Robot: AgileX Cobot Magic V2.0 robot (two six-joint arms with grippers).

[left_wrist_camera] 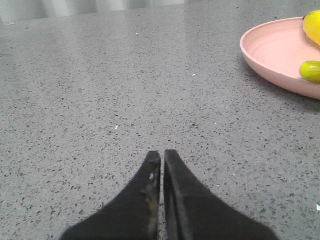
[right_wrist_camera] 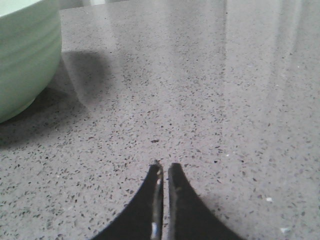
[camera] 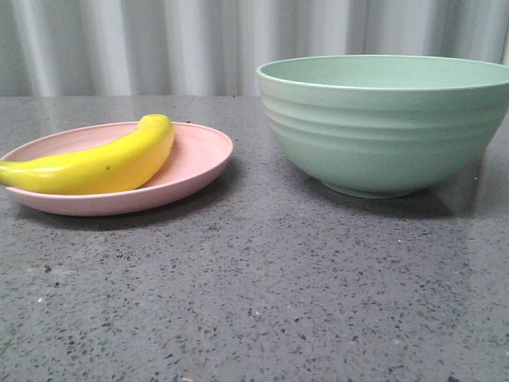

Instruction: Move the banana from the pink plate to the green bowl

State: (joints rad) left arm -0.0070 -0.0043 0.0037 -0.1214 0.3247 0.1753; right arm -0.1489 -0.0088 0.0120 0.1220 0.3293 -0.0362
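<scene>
The yellow banana (camera: 103,163) lies across the pale-pink plate (camera: 203,155) at the left of the front view. The mint-green bowl (camera: 386,123) stands to the right of the plate and looks empty from here. Neither gripper shows in the front view. In the left wrist view my left gripper (left_wrist_camera: 162,155) is shut and empty, low over bare table, with the plate (left_wrist_camera: 272,50) and two bits of the banana (left_wrist_camera: 311,71) off to one side. In the right wrist view my right gripper (right_wrist_camera: 164,167) is shut and empty, apart from the bowl (right_wrist_camera: 25,55).
The table (camera: 262,294) is a grey speckled stone-like surface. A pale pleated curtain (camera: 159,44) hangs behind it. A gap of bare table lies between plate and bowl.
</scene>
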